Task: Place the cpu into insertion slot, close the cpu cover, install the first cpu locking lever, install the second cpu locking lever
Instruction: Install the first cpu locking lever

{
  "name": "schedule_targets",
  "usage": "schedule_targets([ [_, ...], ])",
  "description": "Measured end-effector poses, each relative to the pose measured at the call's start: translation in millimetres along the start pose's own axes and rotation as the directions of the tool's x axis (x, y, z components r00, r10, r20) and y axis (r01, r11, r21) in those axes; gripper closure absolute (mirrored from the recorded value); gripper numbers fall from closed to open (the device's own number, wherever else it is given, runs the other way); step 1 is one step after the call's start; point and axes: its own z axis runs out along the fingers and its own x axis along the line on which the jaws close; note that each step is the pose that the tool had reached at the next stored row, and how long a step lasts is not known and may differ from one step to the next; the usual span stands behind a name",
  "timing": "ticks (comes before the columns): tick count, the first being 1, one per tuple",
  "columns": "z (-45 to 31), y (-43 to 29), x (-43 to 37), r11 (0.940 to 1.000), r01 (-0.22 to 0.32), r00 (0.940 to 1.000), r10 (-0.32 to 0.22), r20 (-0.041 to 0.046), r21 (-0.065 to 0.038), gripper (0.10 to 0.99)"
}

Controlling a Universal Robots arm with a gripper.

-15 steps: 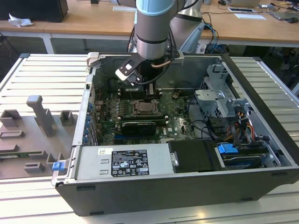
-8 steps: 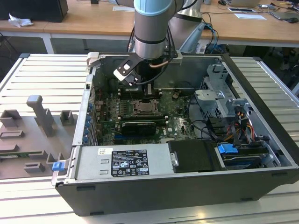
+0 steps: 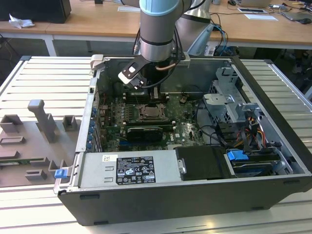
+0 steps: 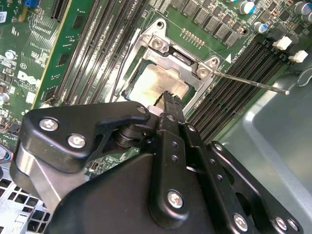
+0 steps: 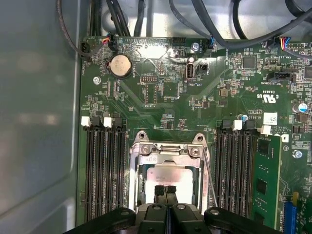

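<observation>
The cpu (image 5: 168,176) (image 4: 158,84) lies flat in the insertion slot (image 3: 151,112) on the green board, its silvery top showing. The cpu cover (image 5: 165,152) (image 4: 181,61) lies down over it, framing the chip through its window. A thin metal locking lever (image 4: 253,84) (image 5: 210,175) sticks out along one side of the socket, and a second wire lever (image 4: 117,73) runs along the other side. My gripper (image 5: 165,189) (image 4: 170,99) (image 3: 146,90) hovers directly over the chip's near edge, its black fingertips pressed together with nothing between them.
Black memory slots (image 5: 102,165) flank the socket, with a green memory stick (image 5: 265,180) beyond one bank. A coin battery (image 5: 121,66) and cables (image 5: 219,24) sit further off. The case wall (image 5: 39,122), graphics card (image 3: 146,131), power supply (image 3: 131,168) and drive cage (image 3: 229,97) surround the board.
</observation>
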Motion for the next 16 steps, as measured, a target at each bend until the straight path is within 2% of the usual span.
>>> schedule_targets([
  [9, -5.6, 0.0, 0.2, 1.0, 0.0, 1.0, 0.0, -0.0001, 0.0, 0.98],
  [12, -10.0, 0.1, 0.4, 1.0, 0.0, 1.0, 0.0, -0.0001, 0.0, 0.98],
  [14, -14.5, 0.2, 0.6, 1.0, 0.0, 1.0, 0.0, -0.0001, 0.0, 0.98],
  [16, -26.9, 0.3, 1.2, 1.0, 0.0, 1.0, 0.0, -0.0001, 0.0, 0.98],
])
